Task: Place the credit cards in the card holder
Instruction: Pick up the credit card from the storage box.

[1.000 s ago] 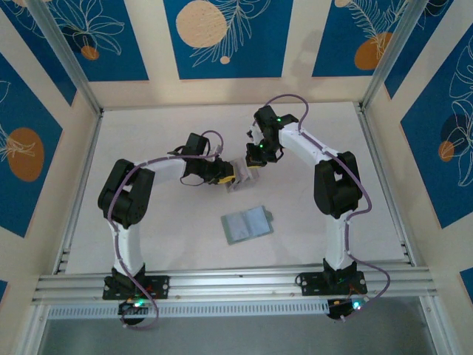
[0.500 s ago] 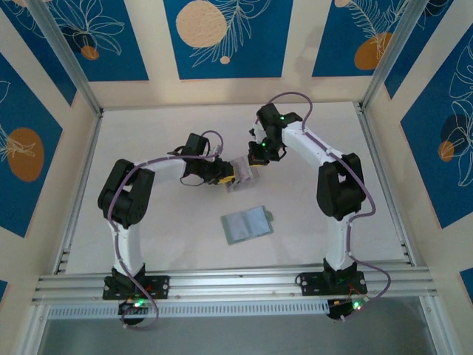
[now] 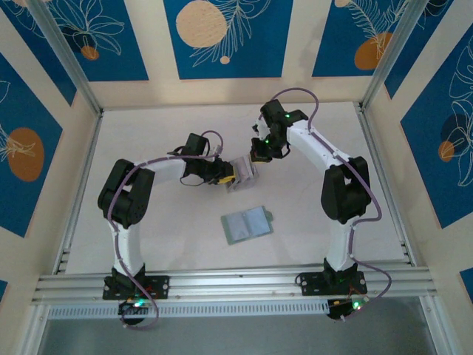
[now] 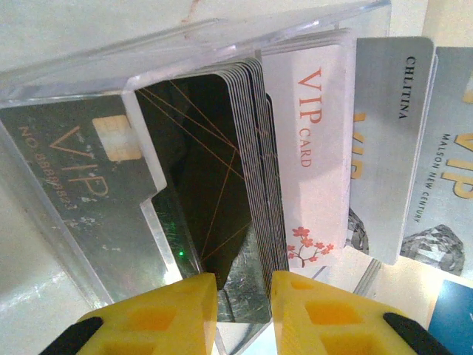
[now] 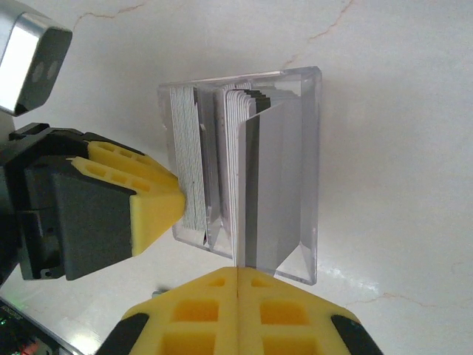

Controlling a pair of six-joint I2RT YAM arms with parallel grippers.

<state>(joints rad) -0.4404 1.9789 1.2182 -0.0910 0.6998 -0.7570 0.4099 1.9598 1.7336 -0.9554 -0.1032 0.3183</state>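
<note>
White tabletop [image 3: 148, 133]; left arm [image 3: 159, 171] bent inward, left pincer [image 4: 244, 288] clamping card box [image 5: 312, 148]; right pincer [image 5: 237, 279] closed.

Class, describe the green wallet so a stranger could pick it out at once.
On the white table, look between the left arm and right arm, nearer their bases. There lies the wallet, open, flat and untouched. Unlike the clear box of cards farther back, it is sage green and lies alone.

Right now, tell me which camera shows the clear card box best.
Right wrist: nearly the whole clear box, its cards edge-on. Left wrist crops it, though card print reads. Top view has it tiny and far.
</note>
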